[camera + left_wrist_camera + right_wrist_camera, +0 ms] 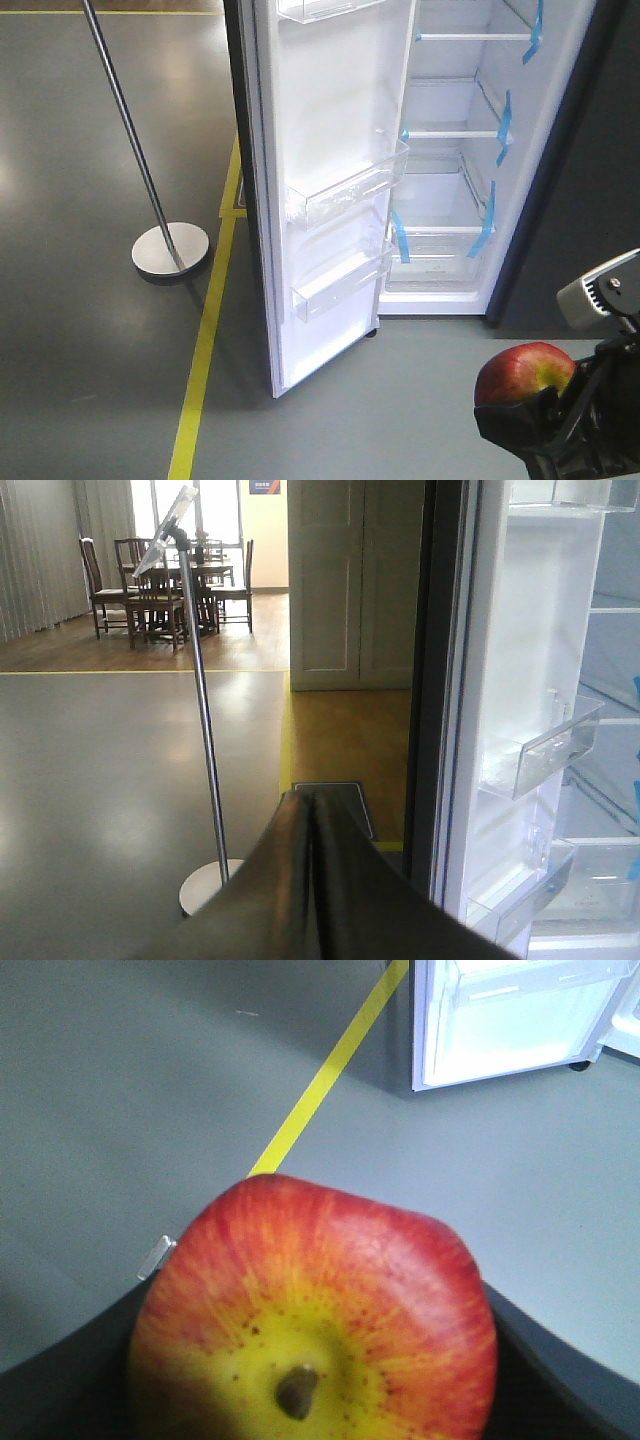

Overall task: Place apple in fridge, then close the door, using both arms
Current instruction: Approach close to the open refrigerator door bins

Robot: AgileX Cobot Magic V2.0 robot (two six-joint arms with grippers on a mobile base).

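As I watched from the remote desk, fridge [450, 150]: stood open, white inside, blue tape [503, 128] on its shelf edges.
Door [330, 200]: swung wide to the left.
Right gripper [548, 405]: clamped around the apple [525, 372].
Left gripper [310, 800]: fingers pressed together.
Apple: held above the floor [420, 400], outside the fridge.

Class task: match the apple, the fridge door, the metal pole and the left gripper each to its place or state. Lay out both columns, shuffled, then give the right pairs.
1. glossy red-and-yellow apple
2. tall fridge door, white inside
3. thin metal pole on a round base
4. black left gripper

A. swung wide open
B. shut, holding nothing
C. clamped in the black right gripper
D. standing on the grey floor, left of the yellow line

Pairs: 1-C, 2-A, 3-D, 4-B
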